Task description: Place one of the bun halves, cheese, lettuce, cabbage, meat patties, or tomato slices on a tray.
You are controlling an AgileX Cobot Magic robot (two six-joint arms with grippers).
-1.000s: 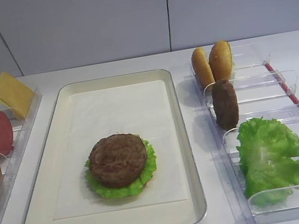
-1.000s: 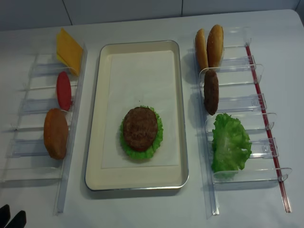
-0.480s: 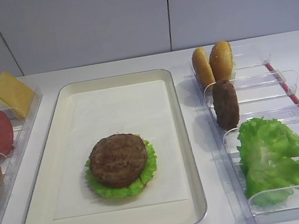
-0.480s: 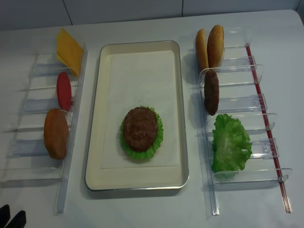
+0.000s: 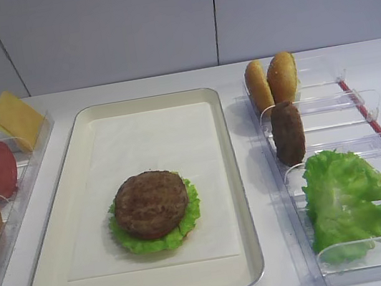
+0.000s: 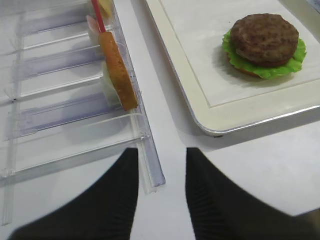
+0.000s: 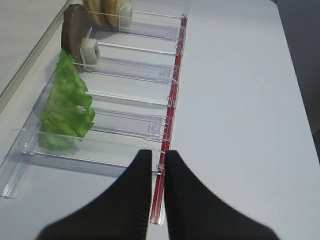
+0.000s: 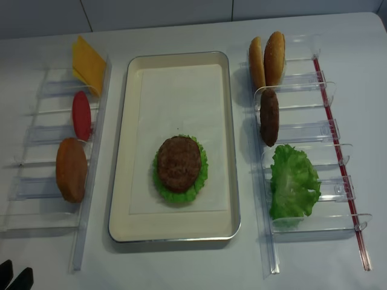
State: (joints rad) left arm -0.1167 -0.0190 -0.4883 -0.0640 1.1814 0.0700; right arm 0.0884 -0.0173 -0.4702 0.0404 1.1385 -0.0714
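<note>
Jaws parted on the left gripper (image 6: 160,190), clenched empty on the right gripper (image 7: 157,190); one patty (image 5: 151,204) sat on lettuce (image 5: 188,219) near the tray (image 5: 239,200)'s middle. A careless reach could topple the spare patty (image 5: 288,133) from its rack (image 5: 364,137).

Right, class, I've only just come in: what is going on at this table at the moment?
A burger is being built on the tray. A meat patty lies on lettuce there. Neither pincer holds anything: the right pincer is shut, hanging over the near end of the right rack, and the left pincer is open beside the left rack. Cheese, a tomato slice, bun halves and a spare patty stand in the racks.
</note>
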